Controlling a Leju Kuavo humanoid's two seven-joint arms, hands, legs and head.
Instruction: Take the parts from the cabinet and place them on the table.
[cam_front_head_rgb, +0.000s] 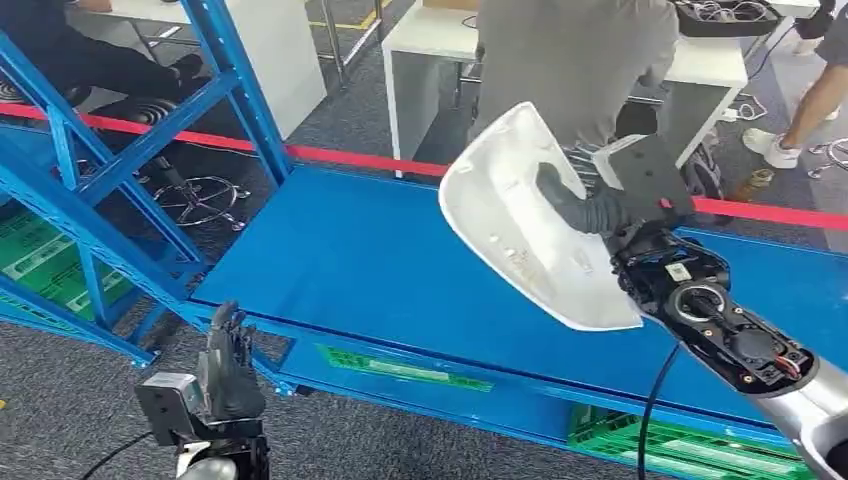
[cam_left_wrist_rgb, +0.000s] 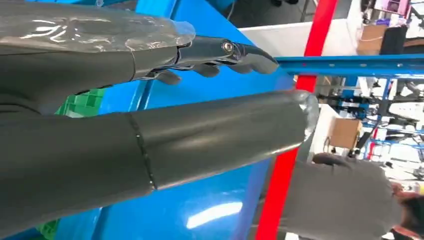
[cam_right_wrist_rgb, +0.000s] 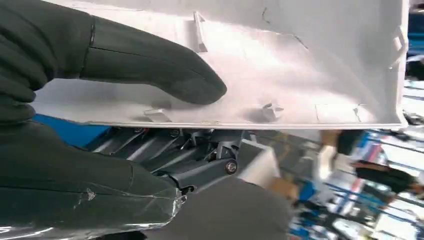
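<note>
A white plastic shell part (cam_front_head_rgb: 520, 220) hangs above the blue table top (cam_front_head_rgb: 370, 260), its hollow side toward me. My right hand (cam_front_head_rgb: 600, 205) grips it, thumb inside the shell and fingers behind it. The right wrist view shows the thumb (cam_right_wrist_rgb: 150, 65) pressed on the part's ribbed inner face (cam_right_wrist_rgb: 300, 65), with the fingers (cam_right_wrist_rgb: 200, 155) under its rim. My left hand (cam_front_head_rgb: 228, 365) hangs low at the table's front left corner, holding nothing. In the left wrist view its fingers (cam_left_wrist_rgb: 225, 52) stretch out straight, apart from the thumb.
A blue steel rack (cam_front_head_rgb: 110, 170) stands at the left. A red tape line (cam_front_head_rgb: 350, 158) runs behind the table. A person in grey (cam_front_head_rgb: 575, 60) stands just beyond the table's far edge, by white desks (cam_front_head_rgb: 430, 50). Green crates (cam_front_head_rgb: 680, 445) sit beneath the table.
</note>
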